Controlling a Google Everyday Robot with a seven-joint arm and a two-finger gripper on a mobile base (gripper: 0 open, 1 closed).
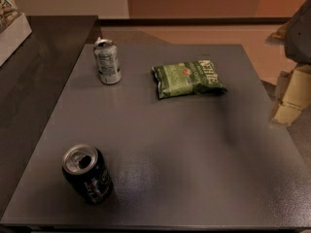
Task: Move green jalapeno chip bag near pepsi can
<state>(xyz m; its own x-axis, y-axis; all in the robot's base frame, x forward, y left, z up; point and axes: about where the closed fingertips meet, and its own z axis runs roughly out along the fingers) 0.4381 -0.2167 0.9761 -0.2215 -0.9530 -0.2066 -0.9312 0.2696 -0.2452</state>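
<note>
The green jalapeno chip bag lies flat on the far half of a grey table, a little right of centre. Its white lettering is toward its right end, and it touches nothing else. To its left, near but apart, a silver-white can stands upright at the table's far left. The pepsi can stands at the near left corner, its opened silver top toward the camera, well apart from the bag (most of the tabletop lies between them). The gripper shows at the frame's right edge, beyond the table's right side, apart from the bag and both cans. It is spread wide. A dark counter adjoins the table on the left, with a white box at its far end.
</note>
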